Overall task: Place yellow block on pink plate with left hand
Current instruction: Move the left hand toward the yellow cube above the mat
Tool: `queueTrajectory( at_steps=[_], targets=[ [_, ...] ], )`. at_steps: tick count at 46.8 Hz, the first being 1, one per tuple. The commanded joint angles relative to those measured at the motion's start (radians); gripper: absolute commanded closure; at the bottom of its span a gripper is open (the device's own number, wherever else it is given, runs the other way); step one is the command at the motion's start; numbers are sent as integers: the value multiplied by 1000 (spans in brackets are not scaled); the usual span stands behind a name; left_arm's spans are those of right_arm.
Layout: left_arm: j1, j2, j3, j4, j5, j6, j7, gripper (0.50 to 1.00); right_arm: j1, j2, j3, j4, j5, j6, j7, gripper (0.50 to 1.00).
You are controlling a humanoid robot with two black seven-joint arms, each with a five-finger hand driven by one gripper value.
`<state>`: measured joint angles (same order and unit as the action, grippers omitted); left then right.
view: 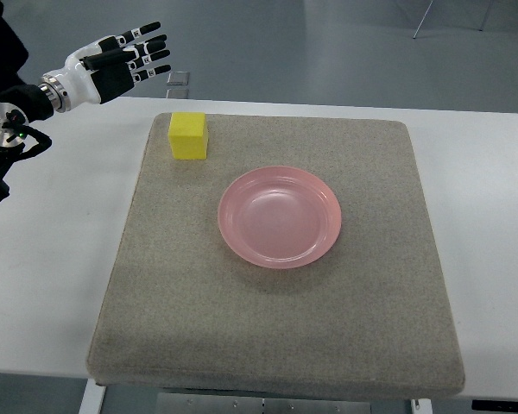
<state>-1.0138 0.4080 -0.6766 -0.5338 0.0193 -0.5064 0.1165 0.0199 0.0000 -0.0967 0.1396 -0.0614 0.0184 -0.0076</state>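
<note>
- The left hand (121,62) hangs above the far left corner of the surface (60,259), fingers (151,43) stretched out, slightly apart, and holding nothing.
- The block (188,135) sits untouched on the far left corner of the mat (276,336), near the mat's far and left edges.
- The plate (280,216) lies empty near the middle of the mat, apart from the block, to its right and nearer the robot.
- The step in hand looks like the reach, with the grasp not yet made.
- To do it well, bring the hand down and to the right until the block stands between thumb and fingers, then close on two opposite flat faces.
- Keep the palm level with the block, since a skewed grip on a cube may twist it loose.
- Lift clear of the mat before travelling, because the mat looks coarse and dragging could catch a corner.
- The plate has a raised rim (242,254), so carry the block over it and set it down in the flat centre.
- Room is generous, with nothing standing between block and plate and bare mat all round.
- The right arm does not show.
</note>
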Motion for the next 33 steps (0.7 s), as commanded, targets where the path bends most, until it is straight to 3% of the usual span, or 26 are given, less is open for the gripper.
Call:
queueTrajectory(
  at_steps=[1, 17, 26, 33],
  targets=[
    [3, 0, -3, -2, -4, -1, -1, 504, 0, 0, 0, 0, 0, 0, 0, 576],
    [-3, 0, -61, 0, -21, 8, -23, 504, 0, 0, 0, 0, 0, 0, 0, 576],
    [0, 8, -34, 8, 7, 0, -219, 506, -1, 0, 0, 0, 0, 0, 0, 576],
    [-19, 26, -3, 6, 189, -1, -248, 506, 0, 0, 0, 0, 0, 0, 0, 576]
  ],
)
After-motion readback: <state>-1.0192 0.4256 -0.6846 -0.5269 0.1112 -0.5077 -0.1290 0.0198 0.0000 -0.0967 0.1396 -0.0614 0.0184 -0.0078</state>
